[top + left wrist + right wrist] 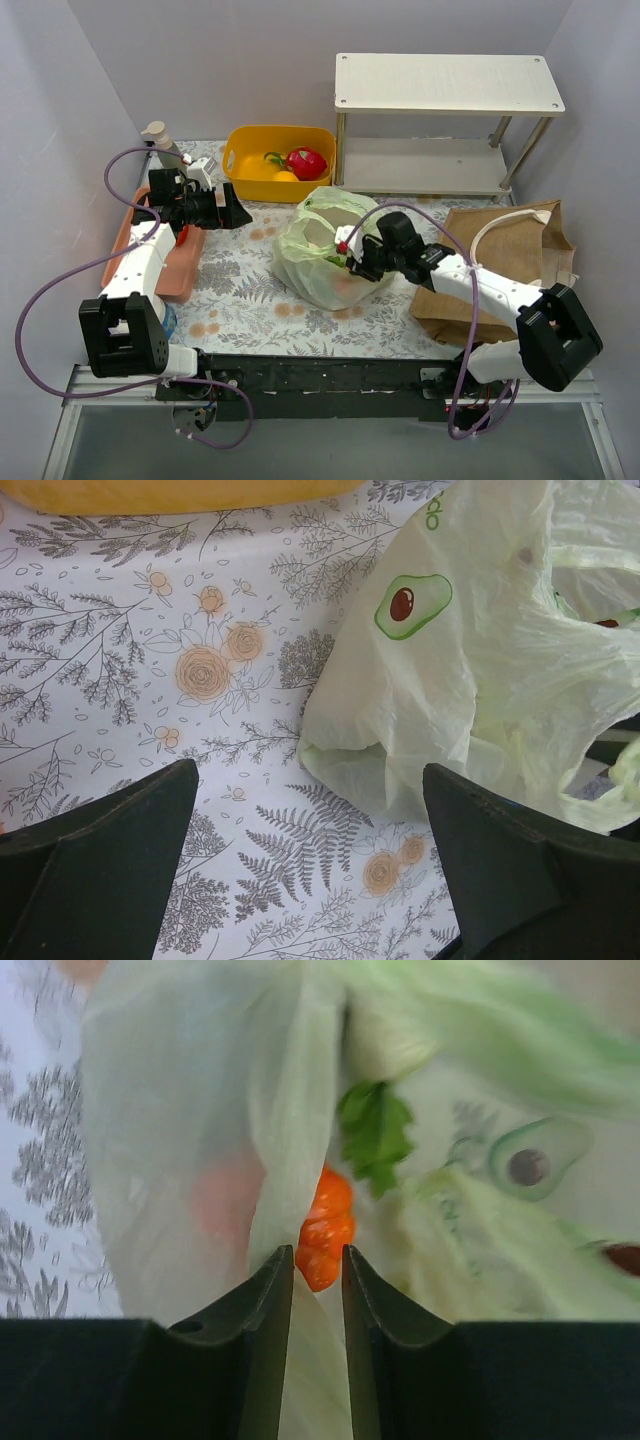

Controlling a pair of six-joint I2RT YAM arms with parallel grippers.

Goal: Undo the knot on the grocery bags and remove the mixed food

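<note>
Counter [240,290]: floral-patterned surface carrying every item listed below.
Shelf [445,82]: white, two-tier, at the far right of the counter.
Brown tote [520,250]: stiff and creased, at the right of the counter under the right arm; a white rope handle shows on it.
Green bag [320,250]: thin, crinkled, translucent pale green film with an avocado print [412,605]. It sits mid-counter, between the yellow basket and the brown tote. Whether its handles are knotted cannot be told.
Yellow basket [240,140]: beyond the green bag, holding a red fruit [306,162].
Left gripper [310,780]: fingers spread wide, holding nothing, above the counter just beside the bag's left edge.
Right gripper [318,1250]: at the bag's right side, fingers drawn to a narrow gap with a fold of bag film in it. Whether they pinch cannot be told.
Carrot [325,1225]: orange, bumpy, with a green leafy top [375,1130], inside the green bag; its tip is at the right fingertips.
</note>
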